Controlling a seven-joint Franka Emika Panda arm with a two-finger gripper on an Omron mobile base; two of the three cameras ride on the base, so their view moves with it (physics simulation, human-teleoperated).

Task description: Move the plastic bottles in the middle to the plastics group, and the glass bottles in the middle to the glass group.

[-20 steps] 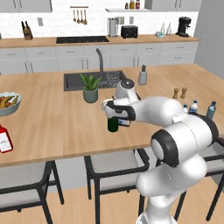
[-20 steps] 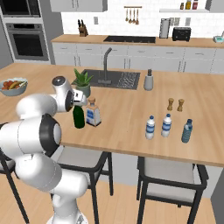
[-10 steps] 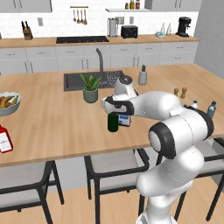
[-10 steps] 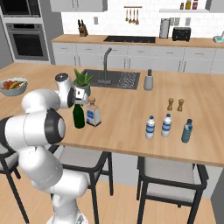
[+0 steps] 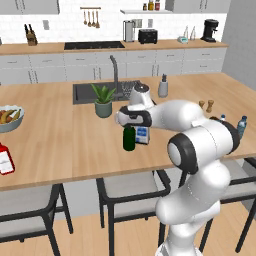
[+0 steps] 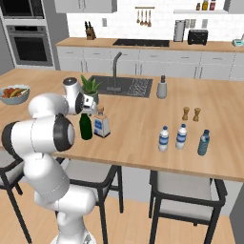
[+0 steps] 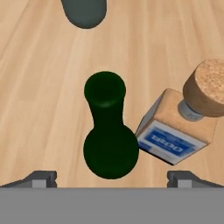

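Observation:
The tall dark green glass bottle [image 5: 129, 139] [image 6: 86, 127] [image 7: 107, 131] stands upright mid-counter. Close beside it is the squat clear glass bottle [image 5: 142, 135] [image 6: 101, 125] [image 7: 174, 131] with a blue label and cork stopper. My gripper [image 5: 128, 121] [image 6: 86, 112] [image 7: 112, 178] hovers right over the green bottle's neck, open, its fingertips [image 7: 40, 177] spread wide on either side and touching nothing. The plastics group [image 6: 181, 137] of three small water bottles stands at the right. The red glass bottle [image 5: 5, 160] sits at the far left edge.
A potted plant [image 5: 103, 100] [image 6: 88, 86] stands just behind the two bottles, by the sink [image 5: 85, 93]. Two pepper mills [image 6: 190, 114] and a soap dispenser [image 6: 162, 88] lie to the right. A fruit bowl [image 5: 8, 118] sits far left.
The hand has edged up and away from the base, by the green bottle's neck and the elbow has swung with it. The bottles have not moved and the jaws have stayed open.

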